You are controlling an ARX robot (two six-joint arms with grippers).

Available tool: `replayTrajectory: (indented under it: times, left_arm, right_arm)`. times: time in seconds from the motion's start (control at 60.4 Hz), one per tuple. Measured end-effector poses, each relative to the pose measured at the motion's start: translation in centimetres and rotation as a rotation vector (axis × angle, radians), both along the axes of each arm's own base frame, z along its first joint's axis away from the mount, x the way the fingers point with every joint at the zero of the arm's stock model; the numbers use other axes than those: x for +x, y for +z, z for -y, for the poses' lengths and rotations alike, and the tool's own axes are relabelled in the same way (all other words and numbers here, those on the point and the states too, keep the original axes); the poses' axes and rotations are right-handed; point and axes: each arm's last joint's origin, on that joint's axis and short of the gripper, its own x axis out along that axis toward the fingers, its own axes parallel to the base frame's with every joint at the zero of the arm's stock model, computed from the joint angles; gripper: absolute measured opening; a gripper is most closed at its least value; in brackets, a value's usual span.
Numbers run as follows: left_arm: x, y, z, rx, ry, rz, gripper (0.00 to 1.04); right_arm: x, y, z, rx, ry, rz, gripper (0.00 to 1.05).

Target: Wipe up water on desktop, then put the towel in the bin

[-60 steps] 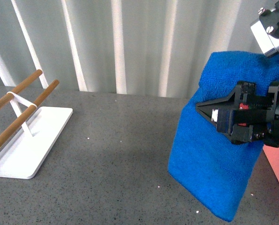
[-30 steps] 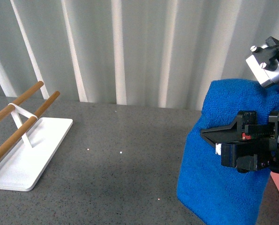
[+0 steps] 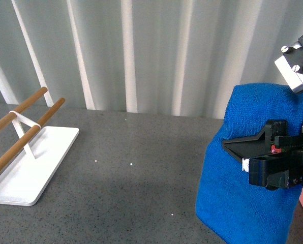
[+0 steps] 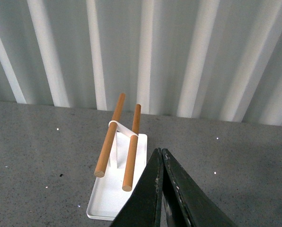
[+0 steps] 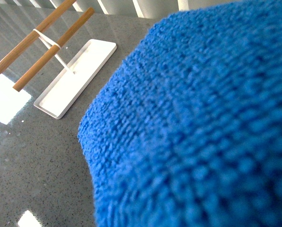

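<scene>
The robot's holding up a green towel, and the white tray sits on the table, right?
Not quite: the front view shows the towel is blue, not green. It is held up, and the white tray does sit on the table.

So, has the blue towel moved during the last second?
Yes. The towel has shifted right, so its gap from the white tray is wider.

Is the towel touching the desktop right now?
Cannot tell. In the front view the towel hangs over the desktop, but its lower edge runs off the picture's bottom; the right wrist view shows no contact line either.
</scene>
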Motion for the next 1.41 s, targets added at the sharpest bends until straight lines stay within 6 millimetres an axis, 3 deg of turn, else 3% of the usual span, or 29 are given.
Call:
replayTrajectory:
  times: [1.06, 1.358, 1.408]
  left_arm:
    - [-3.4, 0.1, 0.0, 0.000, 0.000, -0.010, 0.04]
    - [-4.0, 0.1, 0.0, 0.000, 0.000, 0.007, 0.04]
    - [-4.0, 0.1, 0.0, 0.000, 0.000, 0.008, 0.11]
  right_arm:
    - [0.4, 0.4, -1.6, -0.036, 0.008, -0.021, 0.07]
    - [2.7, -2.5, -1.6, -0.085, 0.004, -0.089, 0.07]
    - [3.3, -3.1, -1.6, -0.104, 0.004, -0.100, 0.07]
